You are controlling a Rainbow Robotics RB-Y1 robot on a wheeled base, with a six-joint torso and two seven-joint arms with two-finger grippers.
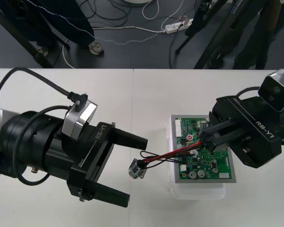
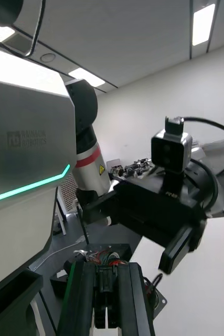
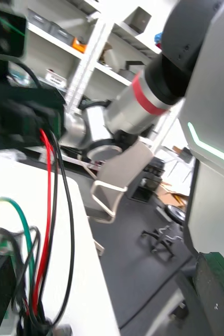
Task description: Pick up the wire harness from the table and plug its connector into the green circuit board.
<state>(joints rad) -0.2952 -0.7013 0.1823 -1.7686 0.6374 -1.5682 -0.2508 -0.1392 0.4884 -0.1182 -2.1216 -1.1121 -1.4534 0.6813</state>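
The green circuit board (image 1: 213, 165) sits on its white base (image 1: 199, 191) right of the table's middle. My right gripper (image 1: 202, 138) hangs over the board's right half, shut on the harness's plug end. Whether the plug is seated in the board I cannot tell. Red and black wires (image 1: 165, 155) run left from it to the round metal socket (image 1: 137, 169), which hangs above the table. My left gripper (image 1: 137, 171) is open, one finger on each side of the socket. In the left wrist view the wires (image 3: 50, 199) rise toward the right gripper (image 3: 17, 115). In the right wrist view my right gripper's fingers (image 2: 85, 299) stand close together.
The table's far edge runs just behind both arms, with dark floor and cables beyond. Bare table lies left of the board, under my left arm, and along the near edge.
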